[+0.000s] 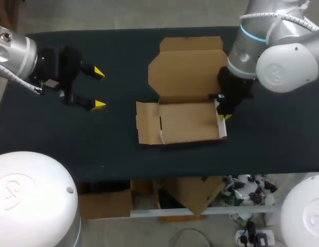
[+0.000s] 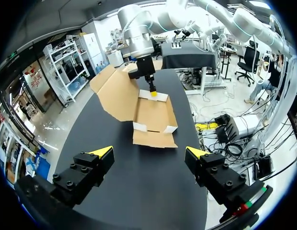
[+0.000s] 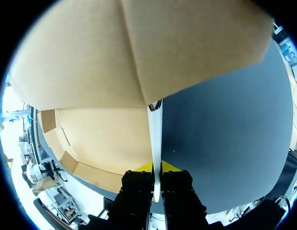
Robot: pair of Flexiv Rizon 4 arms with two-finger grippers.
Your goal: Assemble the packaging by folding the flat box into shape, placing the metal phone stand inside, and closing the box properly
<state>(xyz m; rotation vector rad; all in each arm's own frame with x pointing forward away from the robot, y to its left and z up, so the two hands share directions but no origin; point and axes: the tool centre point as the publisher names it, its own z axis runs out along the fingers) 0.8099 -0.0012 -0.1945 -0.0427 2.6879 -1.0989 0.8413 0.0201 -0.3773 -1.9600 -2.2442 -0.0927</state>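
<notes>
The folding step is in hand: the box [image 1: 182, 121] sits mid-table with its lid [image 1: 188, 67] open behind it. The right gripper [image 1: 224, 112] is clamped on the box's right side wall [image 3: 155, 136], which stands upright. The left gripper [image 1: 98, 88] hangs with fingers apart, well off to the left (no phone stand shows anywhere). Next, I judge, the left flap [image 1: 147, 122] needs raising and the walls locking

This looks like a robotics lab. Two grey jointed machine arms, the left arm [image 1: 15, 51] and the right arm [image 1: 275, 49], work over a black-covered surface [image 1: 267, 144], where a half-folded cardboard box [image 1: 188, 123] lies open.
</notes>
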